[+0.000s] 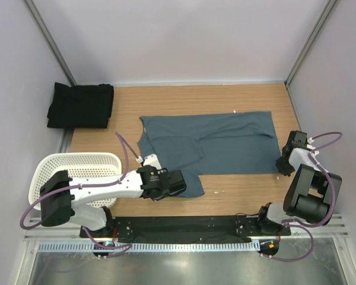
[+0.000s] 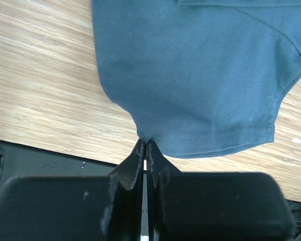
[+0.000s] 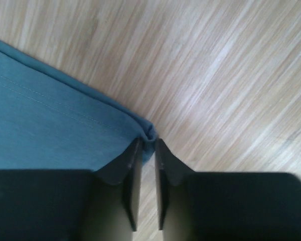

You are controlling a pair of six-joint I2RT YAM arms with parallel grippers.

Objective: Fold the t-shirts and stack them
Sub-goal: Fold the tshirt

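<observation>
Pinning fold corners | blue-grey t-shirt (image 1: 225, 142) flat on surface (image 1: 249, 190) | left claw (image 2: 144, 143) clamped on sleeve hem | right claw (image 3: 148, 143) pinched narrowly on hem corner | next I should lift both evenly, fold across.

Soft even light, faint shadows; right claw (image 3: 148, 144) blurred close up.

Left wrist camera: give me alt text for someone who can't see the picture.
A black claw, shut, pinches the stitched hem corner of a blue-grey t-shirt that lies flat on a light wooden table. A dark strip runs along the table's near edge.
</observation>
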